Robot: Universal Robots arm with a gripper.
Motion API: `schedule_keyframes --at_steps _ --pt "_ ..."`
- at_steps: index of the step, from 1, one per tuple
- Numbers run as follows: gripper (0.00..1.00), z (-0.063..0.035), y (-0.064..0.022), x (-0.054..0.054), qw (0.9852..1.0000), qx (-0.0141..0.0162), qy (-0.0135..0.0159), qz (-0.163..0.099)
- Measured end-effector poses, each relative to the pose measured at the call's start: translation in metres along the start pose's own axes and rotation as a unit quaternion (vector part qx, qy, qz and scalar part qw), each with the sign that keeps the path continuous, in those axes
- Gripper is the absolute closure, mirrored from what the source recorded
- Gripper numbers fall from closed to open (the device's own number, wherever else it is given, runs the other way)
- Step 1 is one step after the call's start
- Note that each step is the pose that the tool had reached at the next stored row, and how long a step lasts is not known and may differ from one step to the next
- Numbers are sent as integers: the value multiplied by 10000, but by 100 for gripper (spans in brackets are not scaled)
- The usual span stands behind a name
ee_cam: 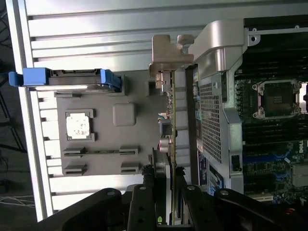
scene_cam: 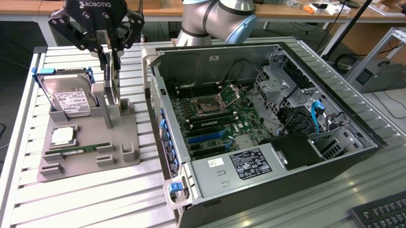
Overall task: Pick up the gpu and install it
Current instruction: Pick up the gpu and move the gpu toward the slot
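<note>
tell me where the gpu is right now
The gpu stands on edge in the grey holder tray at the exterior view's left, between the hard drive and the computer case, gripped by the gripper.

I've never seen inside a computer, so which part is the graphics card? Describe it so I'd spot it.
Start at the open computer case; a grey tray sits beside it, on the exterior view's left. The graphics card is the thin board standing on edge on the tray, right below the black end effector. Its neighbour, the hard drive, is boxy with blue handles.
</note>
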State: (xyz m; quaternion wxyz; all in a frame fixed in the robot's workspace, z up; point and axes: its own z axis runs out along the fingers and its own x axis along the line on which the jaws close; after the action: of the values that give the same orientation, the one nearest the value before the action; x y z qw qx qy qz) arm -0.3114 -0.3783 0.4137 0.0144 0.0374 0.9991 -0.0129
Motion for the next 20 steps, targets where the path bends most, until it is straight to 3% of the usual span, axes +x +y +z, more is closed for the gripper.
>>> schedule_keyframes --at_steps 20 --pt "73 -104 -3 -3 10000 0 0 0"
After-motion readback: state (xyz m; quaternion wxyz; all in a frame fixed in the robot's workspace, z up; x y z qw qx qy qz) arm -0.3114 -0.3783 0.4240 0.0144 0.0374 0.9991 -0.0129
